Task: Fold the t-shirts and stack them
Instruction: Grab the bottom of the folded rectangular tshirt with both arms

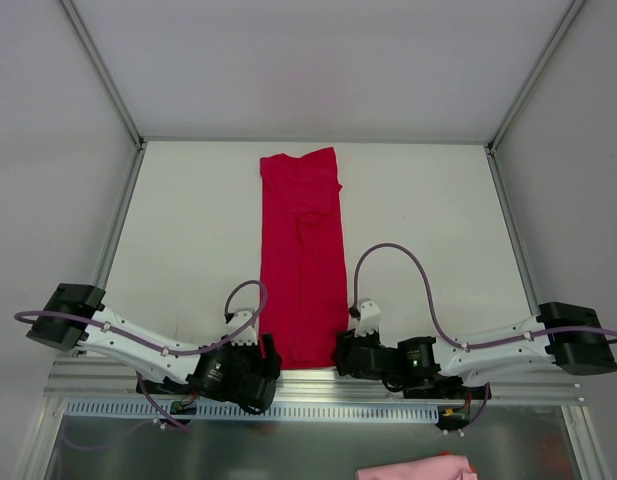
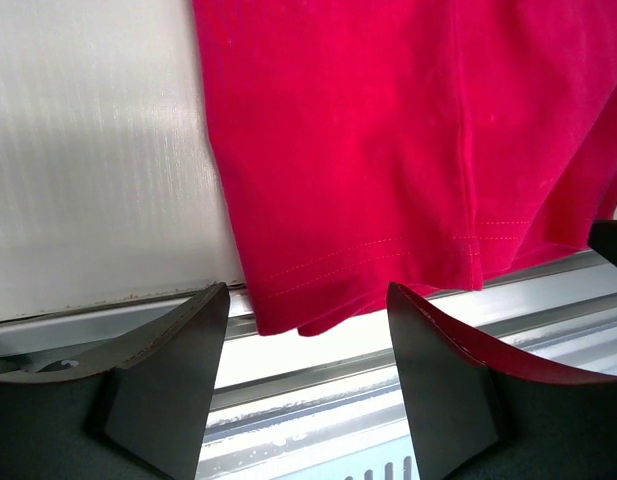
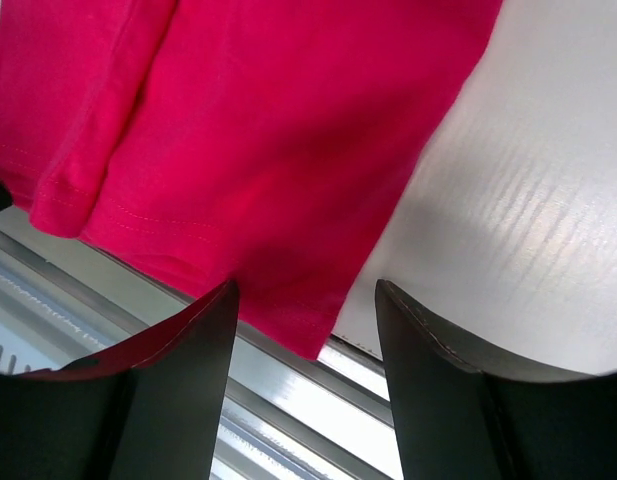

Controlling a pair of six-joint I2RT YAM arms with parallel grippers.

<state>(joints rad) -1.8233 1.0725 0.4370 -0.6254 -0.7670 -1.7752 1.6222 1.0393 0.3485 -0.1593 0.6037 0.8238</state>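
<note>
With the t-shirt point(image 1: 302, 260) lying as a long strip on the counter point(image 1: 188, 230), its long axis runs straight away from the arm bases and its near hem sits at the near edge. Your left pincer point(image 2: 308, 300) and right pincer point(image 3: 306, 290) each stand wide and empty at a hem corner, equally near.
</note>
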